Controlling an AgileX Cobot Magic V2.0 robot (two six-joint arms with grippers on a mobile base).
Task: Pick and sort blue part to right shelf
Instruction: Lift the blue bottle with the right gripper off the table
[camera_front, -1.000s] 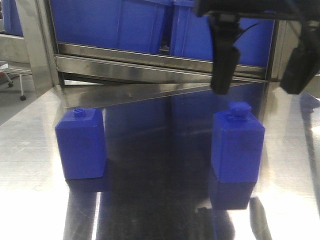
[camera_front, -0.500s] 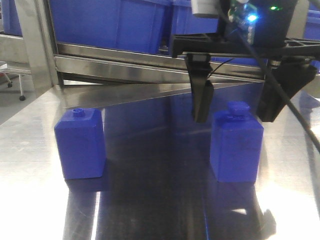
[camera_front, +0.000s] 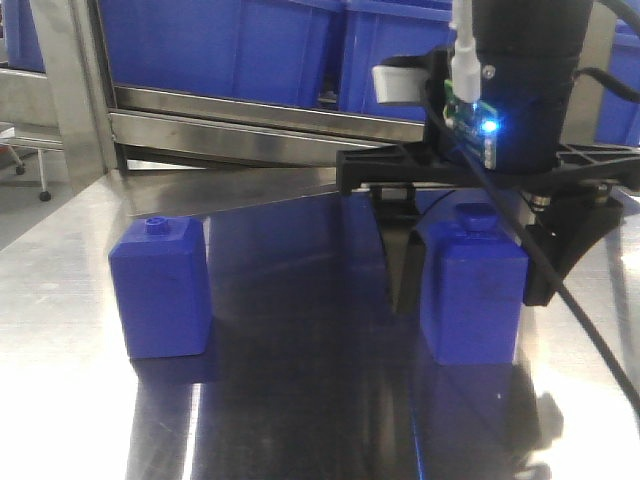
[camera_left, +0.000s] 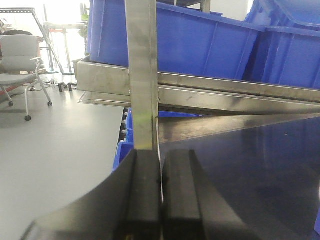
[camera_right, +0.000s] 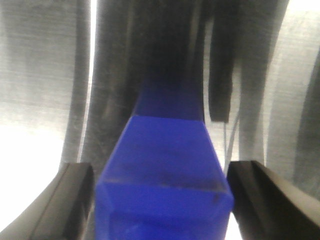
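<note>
We see the right end effector (camera_front: 475, 290) straddling the blue part (camera_right: 165, 170), which stands upright on the worktop (camera_front: 300, 400), cap up, long axis vertical. The jaws are apart, 1 finger (camera_right: 75, 200) on each side. The right wrist view shows a thin gap on both flanks, so no contact yet. The part sits dead centre between the fingers, so we judge the next move is a straight close. The left end effector (camera_left: 161, 200) is pinched closed on nothing, well away. The knob-top block (camera_front: 160, 290) stands far left, untouched.
</note>
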